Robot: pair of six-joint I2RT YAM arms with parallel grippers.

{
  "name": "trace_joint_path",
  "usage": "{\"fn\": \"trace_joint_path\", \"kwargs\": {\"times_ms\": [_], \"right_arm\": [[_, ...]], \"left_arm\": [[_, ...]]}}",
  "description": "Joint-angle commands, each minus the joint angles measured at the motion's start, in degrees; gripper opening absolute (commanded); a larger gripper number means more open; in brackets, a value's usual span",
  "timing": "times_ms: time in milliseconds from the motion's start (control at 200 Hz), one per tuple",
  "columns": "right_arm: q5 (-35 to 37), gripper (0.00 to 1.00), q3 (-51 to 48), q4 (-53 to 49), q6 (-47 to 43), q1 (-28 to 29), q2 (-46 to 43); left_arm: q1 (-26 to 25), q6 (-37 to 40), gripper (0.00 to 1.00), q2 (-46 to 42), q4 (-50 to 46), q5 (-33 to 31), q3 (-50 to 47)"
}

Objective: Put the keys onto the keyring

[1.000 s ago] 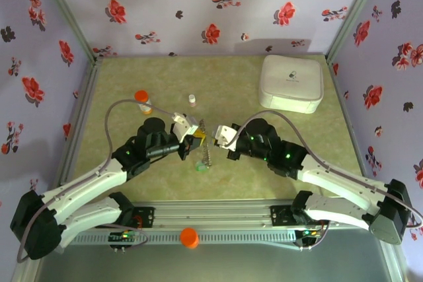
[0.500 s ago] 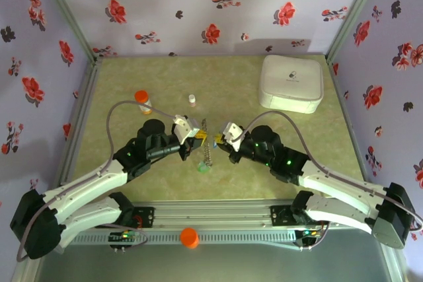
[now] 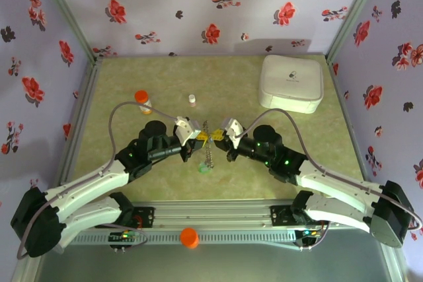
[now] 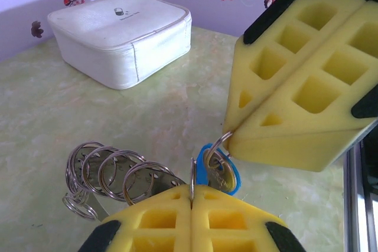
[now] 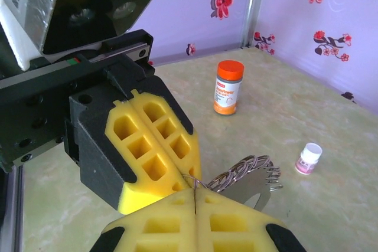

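**Top view:** we see the left gripper [image 3: 201,138] and the right gripper [image 3: 220,139] meeting tip to tip just below the centre of the table [image 3: 238,84]. The left arm reaches in from 8 o'clock and the right arm from 4 o'clock. **Left wrist view:** both pairs of yellow foam pads [image 4: 171,200] are pressed flat together with no gap. The left pair nips the lower edge of the keyring [image 4: 217,141], here a thin silvery wire loop. The tip of the right pair clamps a different loop at its 1 o'clock edge. The blue key [image 4: 232,181] sits at that loop, with its plastic head just behind the left pads. We cannot tell whether it is fully threaded on. At 9 o'clock from the blue key, a row of further silver rings [image 4: 109,169] hangs against a small metal plate in the air. **Top view again:** a small green key [image 3: 203,168] lies at 6 o'clock from the grippers, at the near end of that row. The white box [image 3: 292,82] sits at 2 o'clock, well apart. An orange-capped bottle [image 3: 142,100] stands at 10 o'clock and a small white vial [image 3: 192,100] at 11 o'clock of the grippers.
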Motion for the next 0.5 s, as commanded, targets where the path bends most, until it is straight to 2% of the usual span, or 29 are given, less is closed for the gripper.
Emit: {"fn": "trace_joint_path", "kwargs": {"times_ms": [0, 495], "right_arm": [[-0.8, 0.0, -0.7, 1.9, 0.9, -0.2, 0.2], [1.4, 0.0, 0.2, -0.1, 0.5, -0.2, 1.3]], "left_arm": [[-0.4, 0.6, 0.0, 0.2, 3.4, -0.1, 0.1], [-0.5, 0.5, 0.0, 0.1, 2.9, -0.3, 0.3]]}}
